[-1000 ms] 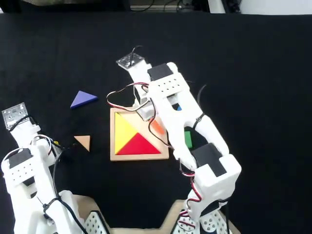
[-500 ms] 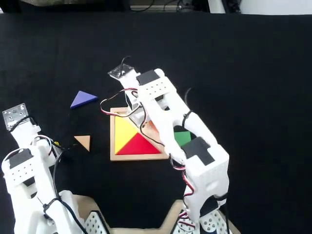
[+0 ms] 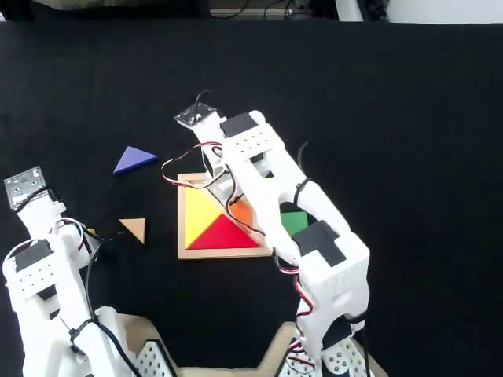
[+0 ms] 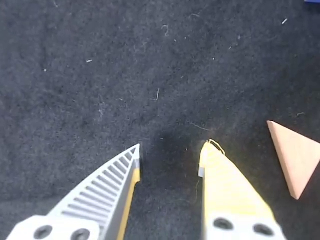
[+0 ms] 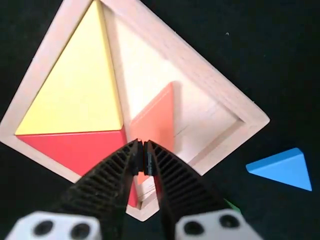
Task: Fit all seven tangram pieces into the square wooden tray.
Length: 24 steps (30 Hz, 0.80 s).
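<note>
Checking the right tool (image 5: 141, 145) against the tray (image 5: 250, 119): jaws pressed together with nothing between them, tips hanging over the near part of the orange parallelogram (image 5: 157, 117).

- Orange parallelogram lies inside the tray, in the half not taken by the yellow triangle (image 5: 75, 85) and the red triangle (image 5: 70, 147). It sits directly under and just ahead of the tool tips.
- One point of it aims away from the tool, toward bare tray wood. The corner nearest the tool meets the red piece.
- Cannot tell whether the tips touch it, or whether it lies fully flat.

Left tool (image 4: 172, 147): jaws spread wide, empty, over bare surface (image 3: 393, 118). The tan triangle (image 4: 295, 160) is just beside one finger, and this tool is well apart from the tray.

Judgement: the right arm is plainly the nearer one. Any seating nudge would run from the tool outward along the piece's pointing direction, into the open wood.
</note>
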### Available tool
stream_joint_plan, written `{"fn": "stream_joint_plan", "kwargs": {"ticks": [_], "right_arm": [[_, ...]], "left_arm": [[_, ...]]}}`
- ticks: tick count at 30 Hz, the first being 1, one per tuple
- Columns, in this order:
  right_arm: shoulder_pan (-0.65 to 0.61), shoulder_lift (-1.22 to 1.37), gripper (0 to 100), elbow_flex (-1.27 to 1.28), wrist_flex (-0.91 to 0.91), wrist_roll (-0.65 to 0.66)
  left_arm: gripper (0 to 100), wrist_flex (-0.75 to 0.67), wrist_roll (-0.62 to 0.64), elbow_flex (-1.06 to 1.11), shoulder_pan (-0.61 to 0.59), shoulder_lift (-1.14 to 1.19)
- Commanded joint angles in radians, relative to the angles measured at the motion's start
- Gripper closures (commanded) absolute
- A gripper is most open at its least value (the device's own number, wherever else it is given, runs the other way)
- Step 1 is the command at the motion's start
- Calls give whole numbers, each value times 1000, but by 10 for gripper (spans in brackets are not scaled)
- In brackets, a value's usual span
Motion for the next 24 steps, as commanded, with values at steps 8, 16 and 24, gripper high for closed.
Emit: {"fn": "stream_joint_plan", "kwargs": {"ticks": [8, 16, 24], "right_arm": [[40, 13, 987, -45, 8, 9], [52, 90, 988, -53, -46, 11], [52, 53, 988, -53, -48, 11]], "left_arm": [[805, -15, 6, -5, 4, -3], [805, -15, 6, -5, 4, -3], [805, -15, 6, -5, 4, -3]]}}
